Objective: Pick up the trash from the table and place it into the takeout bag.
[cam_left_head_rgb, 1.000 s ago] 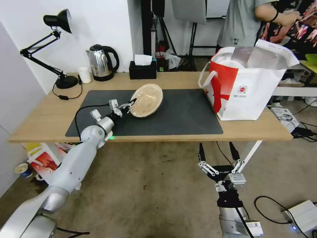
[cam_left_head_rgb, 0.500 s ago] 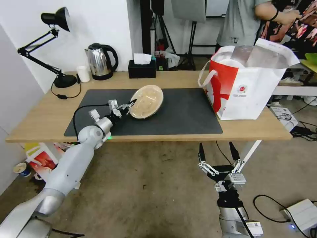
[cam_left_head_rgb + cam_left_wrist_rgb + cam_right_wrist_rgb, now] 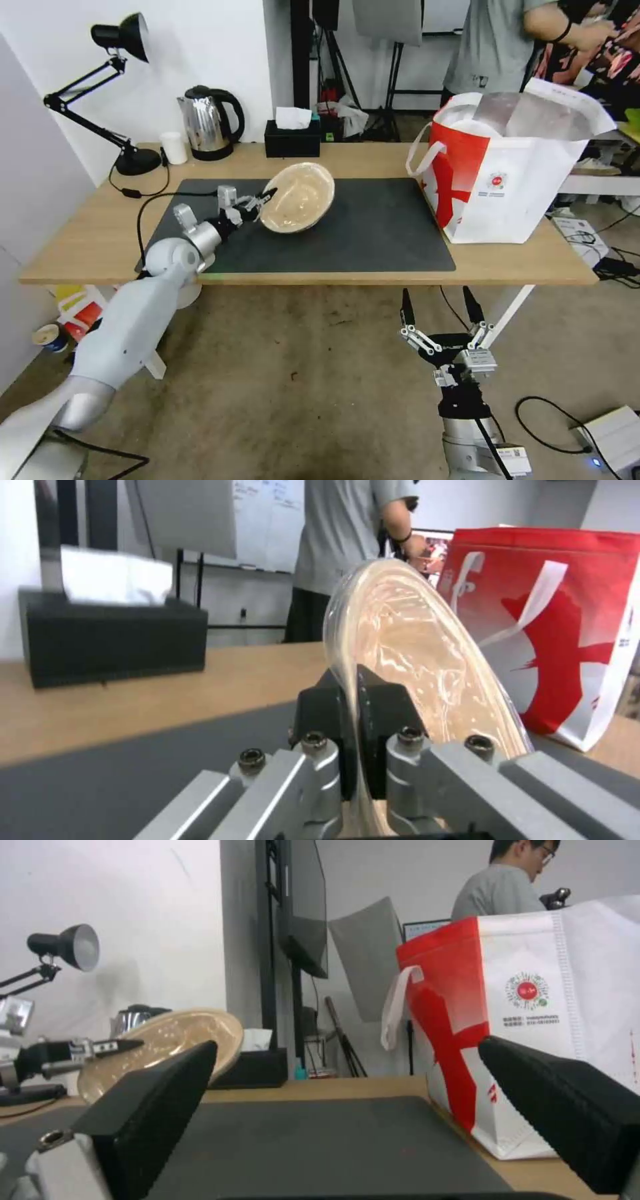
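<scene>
Mat [image 3: 373, 227] lies bare between takeout bag [image 3: 513, 187] and left tool [image 3: 261, 201] pinching tilted beige bowl [image 3: 298, 198]; right tool [image 3: 441, 312] open.

A lab or studio workspace: bare concrete floor [image 3: 300, 373], light stands [image 3: 393, 73], trailing cables [image 3: 553, 407], whiteboard [image 3: 267, 520] behind.

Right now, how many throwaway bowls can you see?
1: a beige plastic bowl, tilted on edge over the dark grey mat, pinched by the left hand. Others may hide inside the boxy white-and-red takeout bag.
</scene>
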